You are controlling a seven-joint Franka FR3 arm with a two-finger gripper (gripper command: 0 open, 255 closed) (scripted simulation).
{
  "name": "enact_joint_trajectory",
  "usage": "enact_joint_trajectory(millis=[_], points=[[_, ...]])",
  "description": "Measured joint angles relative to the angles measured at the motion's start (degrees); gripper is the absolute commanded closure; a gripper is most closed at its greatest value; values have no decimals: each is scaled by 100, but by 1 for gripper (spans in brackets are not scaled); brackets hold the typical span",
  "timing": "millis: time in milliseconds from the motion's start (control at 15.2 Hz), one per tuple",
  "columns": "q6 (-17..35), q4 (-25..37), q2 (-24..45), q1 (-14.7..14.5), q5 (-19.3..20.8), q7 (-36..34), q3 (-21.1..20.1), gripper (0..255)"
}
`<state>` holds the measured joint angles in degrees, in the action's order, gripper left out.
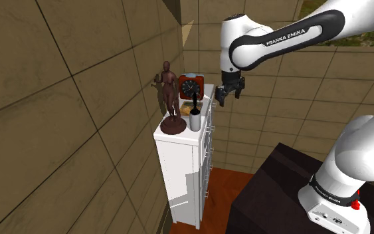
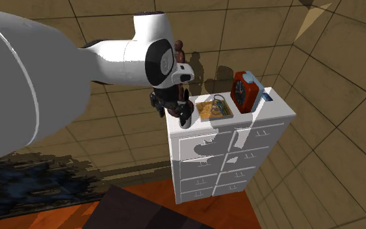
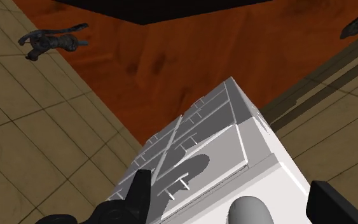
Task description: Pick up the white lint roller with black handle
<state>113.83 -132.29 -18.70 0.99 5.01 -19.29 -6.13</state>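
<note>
**Shoulder view, left to right.** A white dresser (image 1: pixel 179 166) stands against the tiled wall. At the near corner of its top a brown figurine (image 1: pixel 171 100) stands upright. Just beside it, at its 3 o'clock, stands the lint roller (image 1: pixel 195 122), a pale roll with a black handle pointing up. At the roller's 12 o'clock lies a flat tray (image 1: pixel 189 106) carrying small items, and beyond the tray is a red clock (image 1: pixel 190 86). The figurine thus hems the roller in on one side and the tray on the far side.

The gripper (image 1: pixel 230 93) hangs at the roller's 2 o'clock, higher than it and apart from it, with its tips pointing down. The white arm (image 1: pixel 278 33) reaches in from 2 o'clock with a bent elbow. Its base sits on the dark stand (image 1: pixel 291 193) at 5 o'clock.

**Wrist view.** The fingers (image 3: pixel 139 197) are spread apart and hold nothing. A rounded pale shape (image 3: pixel 250 211) lies between them and touches neither; whether it is the roller cannot be told. Past the fingers, the dresser's drawer fronts drop toward a reddish wooden floor (image 3: pixel 171 57).
</note>
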Motion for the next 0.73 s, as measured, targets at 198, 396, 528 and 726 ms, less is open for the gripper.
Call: enact_joint_trajectory(millis=[198,396,528,726], points=[[351,324,648,24,187,-394,-152,0],[663,725,1345,60,443,-757,-233,0],[785,991,1744,32,618,-1055,-299,0],[887,1537,2407,-12,906,-1439,-329,0]])
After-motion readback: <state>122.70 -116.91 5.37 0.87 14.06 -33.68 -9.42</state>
